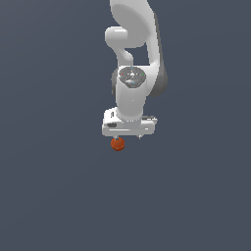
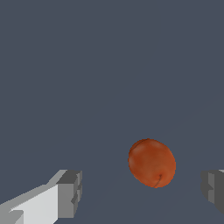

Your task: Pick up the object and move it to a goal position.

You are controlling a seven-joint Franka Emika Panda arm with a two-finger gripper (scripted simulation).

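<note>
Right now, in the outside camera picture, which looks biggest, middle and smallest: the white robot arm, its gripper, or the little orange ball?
1. The white robot arm looks biggest.
2. The gripper looks next.
3. The orange ball looks smallest, narrower than the gripper above it.

A: Where does the exterior view sit?
B: Off the arm, well back, facing it with the whole gripper [image 1: 128,135] centred.
A: And the wrist view?
B: Close, looking out past its fingers [image 2: 70,194]. Both share the orange-red ball [image 1: 117,144] [image 2: 152,163].
</note>
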